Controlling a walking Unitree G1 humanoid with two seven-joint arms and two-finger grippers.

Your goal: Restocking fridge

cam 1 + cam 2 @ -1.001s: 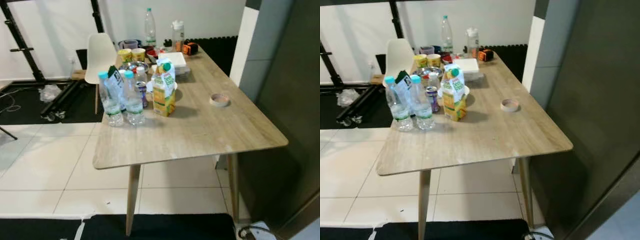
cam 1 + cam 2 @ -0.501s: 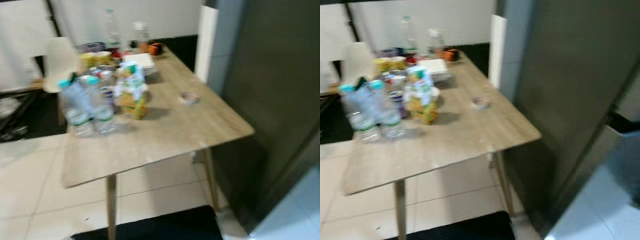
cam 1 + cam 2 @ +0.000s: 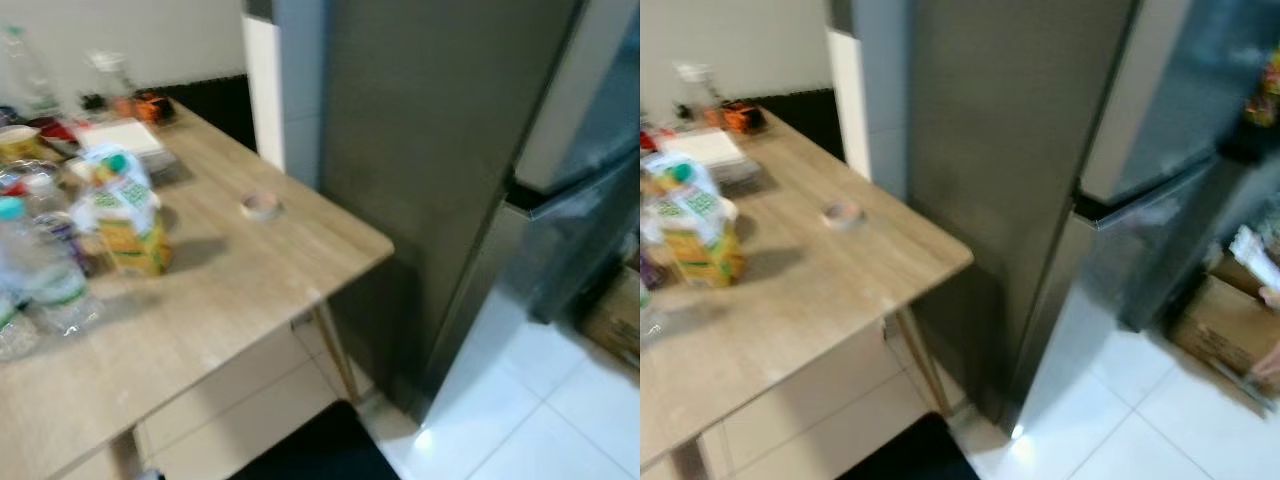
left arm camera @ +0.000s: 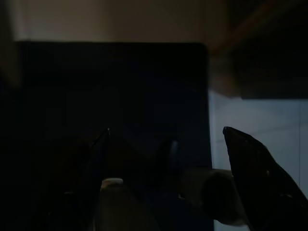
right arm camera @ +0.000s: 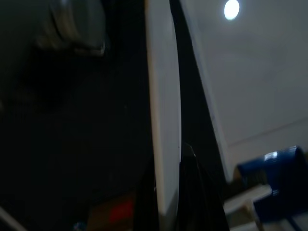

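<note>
Left eye view: we judge restocking unstarted; juice carton (image 3: 128,213) and bottles (image 3: 45,275) remain on the worktop (image 3: 250,270), fridge (image 3: 440,150) untouched; left tool (image 4: 166,144) apart, right tool (image 5: 180,192) together, left empty, right holding a flat white thing.

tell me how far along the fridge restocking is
Nothing looks stocked yet. The juice carton, water bottles and other drinks stand on the wooden table. The grey fridge beside the table shows its side, and its doors look shut, though blur makes that uncertain. The right hand looks to be carrying a flat white thing. Left: open the fridge, carry each item over and load it.

wooden table (image 3: 250,300) | juice carton (image 3: 128,215) | water bottles (image 3: 45,275) | tape roll (image 3: 262,206)
</note>
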